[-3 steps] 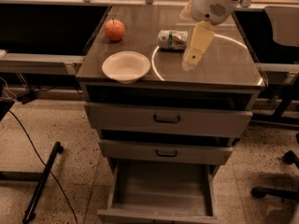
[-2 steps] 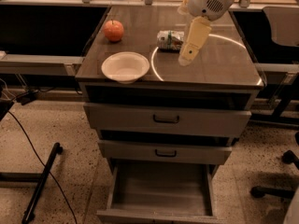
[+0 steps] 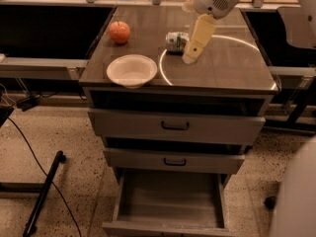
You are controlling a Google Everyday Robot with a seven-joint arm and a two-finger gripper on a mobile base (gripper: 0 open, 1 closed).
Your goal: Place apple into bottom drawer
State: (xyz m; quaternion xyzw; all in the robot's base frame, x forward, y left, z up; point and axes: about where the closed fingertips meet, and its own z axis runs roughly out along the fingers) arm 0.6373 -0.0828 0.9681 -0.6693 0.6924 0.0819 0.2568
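Our gripper (image 3: 190, 58) hangs over the cabinet top (image 3: 232, 65), just beside the crushed can (image 3: 176, 41); it is spread open. We see the apple (image 3: 119, 32) at the top's back left, behind the white bowl (image 3: 132, 70). The bottom drawer (image 3: 170, 204) stands pulled out.
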